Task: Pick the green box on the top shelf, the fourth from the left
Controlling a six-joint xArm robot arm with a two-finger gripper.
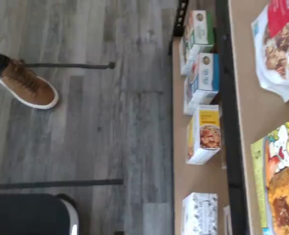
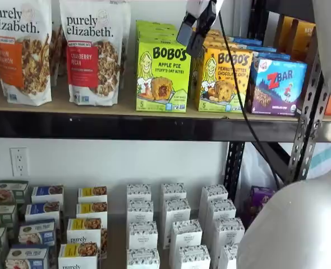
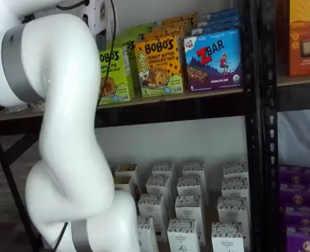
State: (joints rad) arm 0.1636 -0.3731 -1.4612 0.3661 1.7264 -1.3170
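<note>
The arm is on its approach: the gripper hangs above the top shelf, up by the upper right corner of the green box, and nothing is held. In a shelf view its dark end shows side-on, so the fingers cannot be told apart by eye; judged from how it hangs free of any box, the jaws stand wide apart.

The green box stands upright at the front of the top shelf, first of a row of the same boxes running back to the wall. In a shelf view it is partly hidden behind the white arm. The wrist view catches only a corner of its front.

The next move likely calls for shifting a little left and lining the fingers over the box's two side faces before closing.

Room is uneven. On the left there is a clear gap to the granola bag. On the right the yellow box stands just beside it, close enough that a finger has only a slim slot. The cable trails down across the yellow box and could brush it. The shelf's black front rail lies below, so the box should come out forward and up
</note>
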